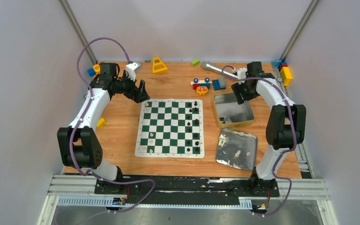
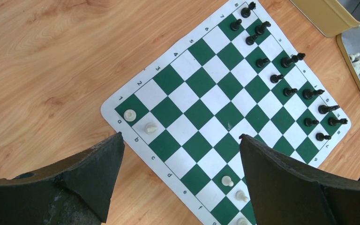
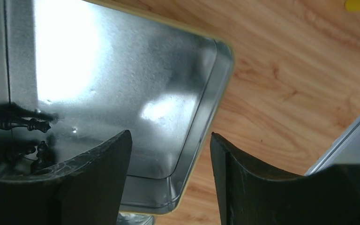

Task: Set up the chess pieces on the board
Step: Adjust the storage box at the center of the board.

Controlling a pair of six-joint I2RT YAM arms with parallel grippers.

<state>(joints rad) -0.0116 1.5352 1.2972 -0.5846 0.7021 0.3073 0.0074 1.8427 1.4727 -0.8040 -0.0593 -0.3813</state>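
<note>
The green-and-white board lies mid-table. Black chess pieces stand in its two right-hand columns, and a few white ones stand on its left side. My left gripper hovers over the board's far left corner, open and empty. Its wrist view shows the board, white pieces and black pieces beyond the left gripper. My right gripper hangs over the open tin, open with nothing between its fingers. In the right wrist view that gripper is above the tin's corner; black pieces lie inside.
A shiny tin lid holding white pieces lies at the near right. Toy blocks sit along the far edge: a yellow triangle, a toy car, a blue block and a silver microphone. A yellow block lies left of the board.
</note>
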